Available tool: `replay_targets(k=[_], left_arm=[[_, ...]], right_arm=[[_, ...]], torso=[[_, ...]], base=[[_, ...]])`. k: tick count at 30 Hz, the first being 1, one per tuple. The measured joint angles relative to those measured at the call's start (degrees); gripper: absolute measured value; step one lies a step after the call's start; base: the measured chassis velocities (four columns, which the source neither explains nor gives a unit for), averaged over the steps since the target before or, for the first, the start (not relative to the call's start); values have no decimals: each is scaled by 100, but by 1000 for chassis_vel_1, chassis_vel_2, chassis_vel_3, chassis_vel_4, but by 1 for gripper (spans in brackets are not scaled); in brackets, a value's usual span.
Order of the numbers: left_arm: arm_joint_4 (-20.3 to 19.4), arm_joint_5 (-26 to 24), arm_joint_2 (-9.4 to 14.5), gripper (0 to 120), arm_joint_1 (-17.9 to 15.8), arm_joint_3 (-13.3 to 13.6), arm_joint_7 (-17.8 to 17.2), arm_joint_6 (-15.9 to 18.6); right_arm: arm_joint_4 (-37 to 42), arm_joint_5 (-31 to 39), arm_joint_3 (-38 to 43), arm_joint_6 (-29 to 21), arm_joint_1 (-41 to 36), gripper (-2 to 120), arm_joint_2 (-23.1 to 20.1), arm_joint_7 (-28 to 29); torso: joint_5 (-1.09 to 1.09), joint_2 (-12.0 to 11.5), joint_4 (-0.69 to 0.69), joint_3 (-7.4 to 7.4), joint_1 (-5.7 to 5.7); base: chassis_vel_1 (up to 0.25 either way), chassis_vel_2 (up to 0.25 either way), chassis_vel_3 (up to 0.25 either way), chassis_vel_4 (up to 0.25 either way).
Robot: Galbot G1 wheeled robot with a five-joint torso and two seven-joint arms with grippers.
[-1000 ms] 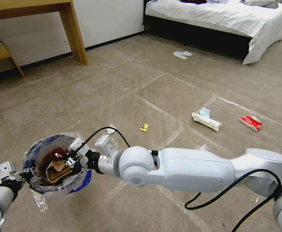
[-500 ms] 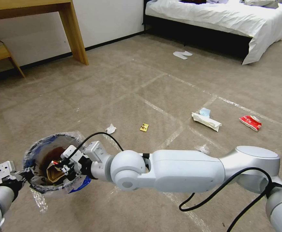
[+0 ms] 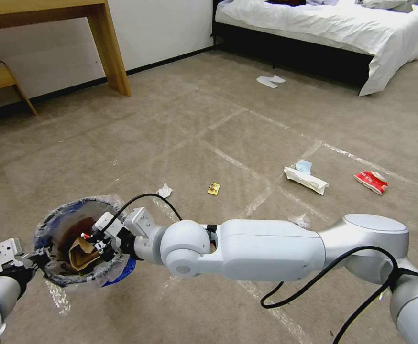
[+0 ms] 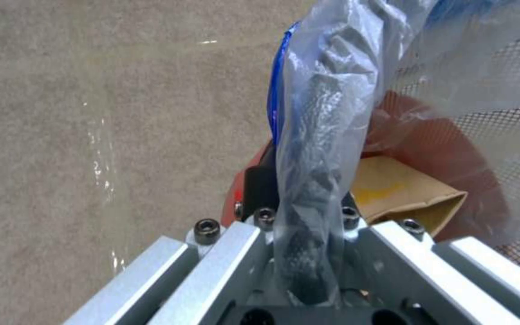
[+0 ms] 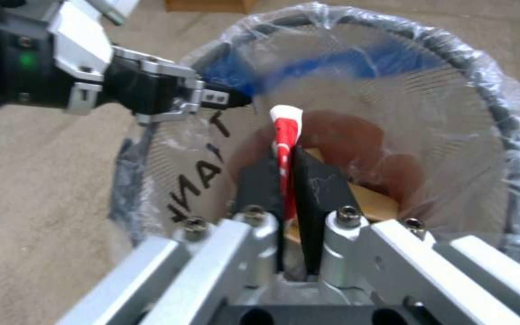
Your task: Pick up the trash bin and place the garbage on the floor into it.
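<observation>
Roughly halfway: the trash bin (image 3: 77, 243) is held up at 8 o'clock by the left gripper (image 3: 36, 258), jaws pinching its rim, a brown paper bag (image 3: 82, 252) is inside, the red wrapper strip (image 5: 285, 135) is being released over it by the right gripper (image 5: 289, 178), and the white tissue (image 3: 164, 191), yellow wrapper (image 3: 214, 189), white packet (image 3: 307, 179) and red-white packet (image 3: 371, 182) are left on the floor (image 3: 180, 129).

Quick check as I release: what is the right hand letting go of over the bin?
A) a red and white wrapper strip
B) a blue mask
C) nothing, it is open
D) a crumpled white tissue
A: in the right wrist view the right hand is opening to release the red wrapper strip, above the trash bin mouth.
</observation>
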Motion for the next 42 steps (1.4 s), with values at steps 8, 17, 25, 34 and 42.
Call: replay_targets(k=[8,17,25,34,42], left_arm=[[7,-4,-1,0,2,-16,6,-2],[28,-9,3,0,-5,-23,7,-5],[50,-9,4,0,-12,-31,7,-10],[58,-3,-16,0,-6,-41,7,-18],[143,57,-30,0,-19,-50,10,-36]], right_arm=[[-73,-101,-8,17,3,40,24,-2],[-150,-182,4,56,-37,73,46,-23],[-159,-216,46,77,-94,99,58,-31],[-203,-219,149,228,-168,100,122,-56],[-5,-232,1058,782,-389,100,55,-321]], torso=[[0,0,0,0,0],[0,0,0,0,0],[0,0,0,0,0],[0,0,0,0,0],[0,0,0,0,0]], base=[[0,0,0,0],[0,0,0,0],[0,0,0,0],[0,0,0,0],[0,0,0,0]])
